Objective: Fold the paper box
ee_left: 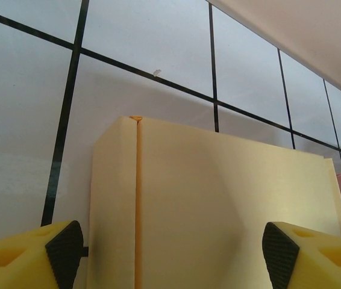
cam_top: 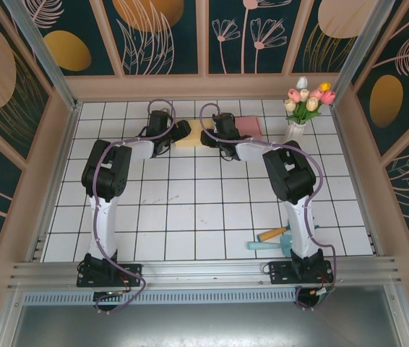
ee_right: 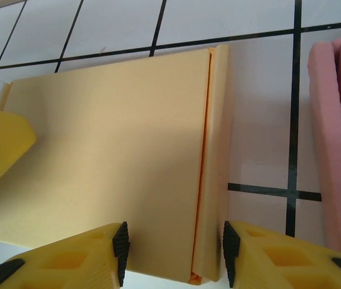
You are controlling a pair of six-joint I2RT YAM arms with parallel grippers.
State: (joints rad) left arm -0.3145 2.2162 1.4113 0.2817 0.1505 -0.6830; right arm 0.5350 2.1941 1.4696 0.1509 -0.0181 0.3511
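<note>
By the foot of the right arm, nearest the bases, a teal-handled tool [cam_top: 261, 245] and a wooden-handled one [cam_top: 271, 234] are seen lying close together on the white tiled table [cam_top: 190, 217]. Their far ends are hidden behind that arm.

At the far side of the table the yellow paper box [cam_top: 190, 139] is laid flat on the tiles between the two grippers, and both of its ends are covered by them in the top view.

The left gripper [ee_left: 170, 256] is held low at the box's left end, spread wide and released. One fingertip is set just outside the folded side strip and the other over the flat face, so nothing is grasped.

The right gripper [ee_right: 175, 253] is held about half spread at the opposite end. One pad [ee_right: 121, 253] is placed over the face and the other beside the folded edge strip, which lies between them. Whether that second pad touches the strip cannot be told, and no clamp is seen.

Just right of the yellow box a pink box [ee_right: 339, 150] is laid, parted from it by a strip of tile. Farther right, a white vase of tulips [cam_top: 295, 131] is stood near the back corner.
</note>
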